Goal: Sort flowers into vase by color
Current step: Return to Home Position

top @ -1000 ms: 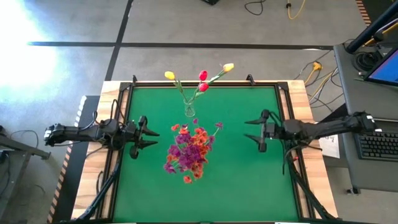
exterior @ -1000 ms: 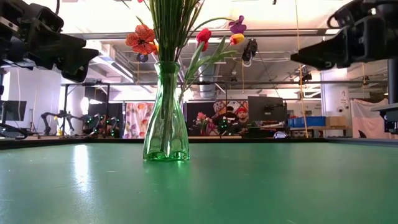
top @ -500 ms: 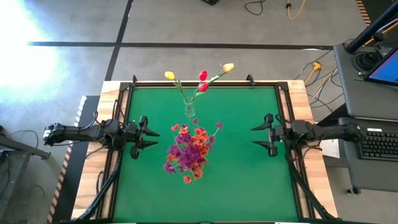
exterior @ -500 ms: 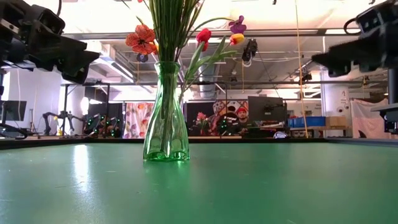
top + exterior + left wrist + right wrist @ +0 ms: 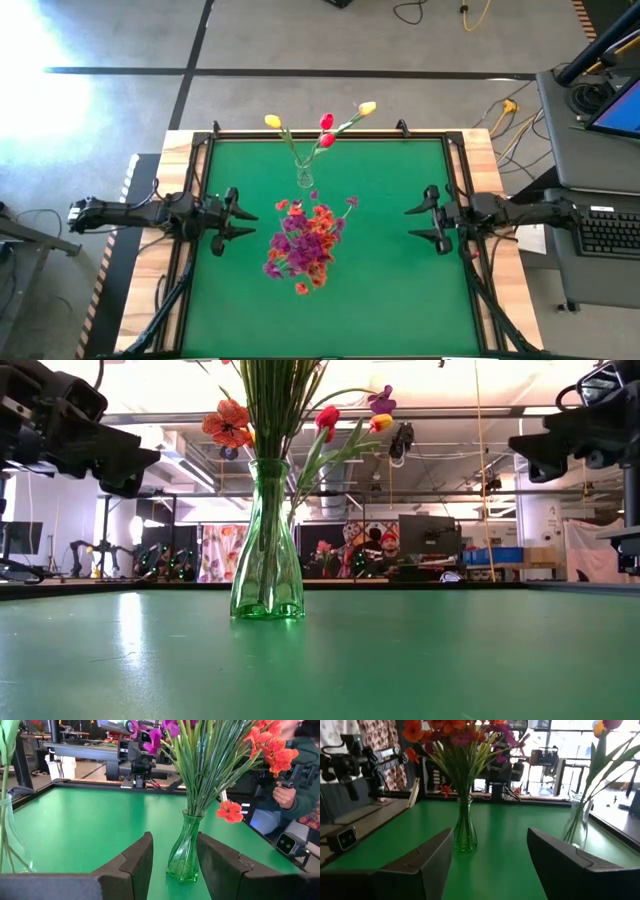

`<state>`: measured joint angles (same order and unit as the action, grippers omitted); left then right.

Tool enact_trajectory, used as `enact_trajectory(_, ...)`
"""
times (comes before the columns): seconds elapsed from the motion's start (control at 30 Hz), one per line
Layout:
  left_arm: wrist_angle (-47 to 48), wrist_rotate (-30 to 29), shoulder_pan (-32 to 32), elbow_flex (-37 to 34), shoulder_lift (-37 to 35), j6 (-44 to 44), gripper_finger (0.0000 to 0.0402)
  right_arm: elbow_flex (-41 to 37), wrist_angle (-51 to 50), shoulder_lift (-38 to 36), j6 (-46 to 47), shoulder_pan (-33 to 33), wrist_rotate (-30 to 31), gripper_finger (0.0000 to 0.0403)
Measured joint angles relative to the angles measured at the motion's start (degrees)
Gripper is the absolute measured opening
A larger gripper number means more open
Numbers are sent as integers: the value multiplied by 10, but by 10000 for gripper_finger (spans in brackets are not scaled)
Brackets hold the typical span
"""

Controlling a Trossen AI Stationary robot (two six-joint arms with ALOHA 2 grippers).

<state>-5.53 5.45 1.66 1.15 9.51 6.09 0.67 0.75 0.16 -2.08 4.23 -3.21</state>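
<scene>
Overhead, the green-topped bench (image 5: 390,290) reads as a clock face, with 12 at the far edge. A small clear vase (image 5: 304,179) stands upright near 12 o'clock, just inside that edge. It holds 2 yellow tulips (image 5: 272,121) and 2 pink-red tulips (image 5: 326,122). Their thin green stems are far longer than the vase and fan out of its mouth. 1 yellow head leans toward 11 o'clock and the other toward 1 o'clock. The pink-red heads lean between 12 and 1 o'clock.

At the bench's centre a green vase (image 5: 266,550) stands upright, its long axis vertical, narrow at the neck. It carries a dense bunch of orange-red sprays (image 5: 320,222) and purple sprays (image 5: 285,245), whose stems rise together and spread outward at the top. The 2 vases are near each other but apart.

The left gripper (image 5: 245,222) hovers above the bench at 9 o'clock, pointing toward 3 o'clock. Its fingers (image 5: 132,870) are released and spread, grasping nothing. The left wrist view shows the green vase farther off, framed in the gap between them. The right gripper (image 5: 409,222) hovers at 3 o'clock, pointing toward 9 o'clock. Its fingers (image 5: 425,865) are likewise released, spread wide and empty, with both vases ahead of them. Both grippers are well apart from the flowers.

In the left wrist view a person's hand (image 5: 284,796) shows beyond the bench, in a teal sleeve.
</scene>
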Motion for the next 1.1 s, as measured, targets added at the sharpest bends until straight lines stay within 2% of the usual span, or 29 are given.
enact_trajectory(0.23,1,0,0,0,7,0,140,0,0,4,31,0,2,247)
enact_trajectory(1.1,0,0,0,0,20,0,140,-1,1,4,20,0,3,247)
